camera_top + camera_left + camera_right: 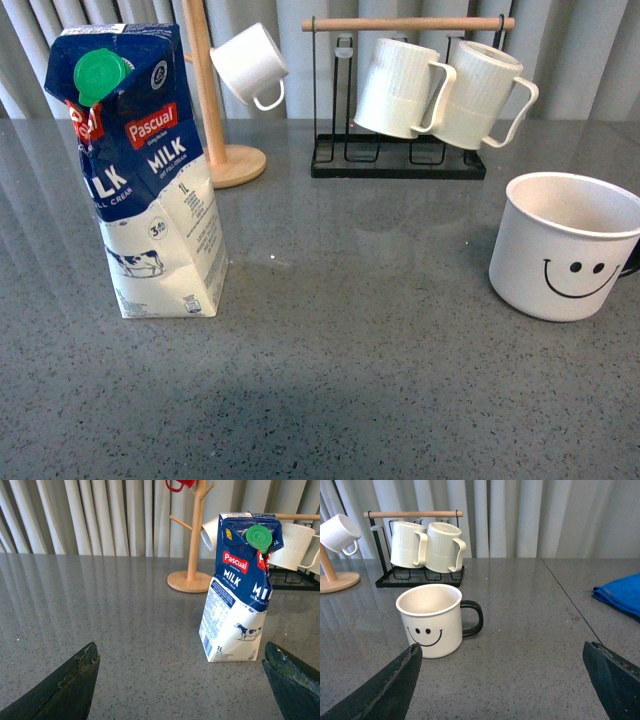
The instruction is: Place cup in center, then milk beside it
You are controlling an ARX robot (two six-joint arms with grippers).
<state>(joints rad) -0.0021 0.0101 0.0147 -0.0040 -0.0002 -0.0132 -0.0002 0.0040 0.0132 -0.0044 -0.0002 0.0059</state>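
Light is soft, even and fairly bright; the table (pixel 330 340) is glossy and carries pale streaks mirrored from the curtain (pixel 100 515), plus faint reflections of the rack (pixel 330 168) and mugs (pixel 440 90); glare stays mild; a broad dim band of shade crosses the table's near edge in the front view; the milk (pixel 150 180) casts only a weak shadow; all views are sharp, save the left fingers (pixel 65 690) and right fingers (pixel 385 690), dark and slightly soft.
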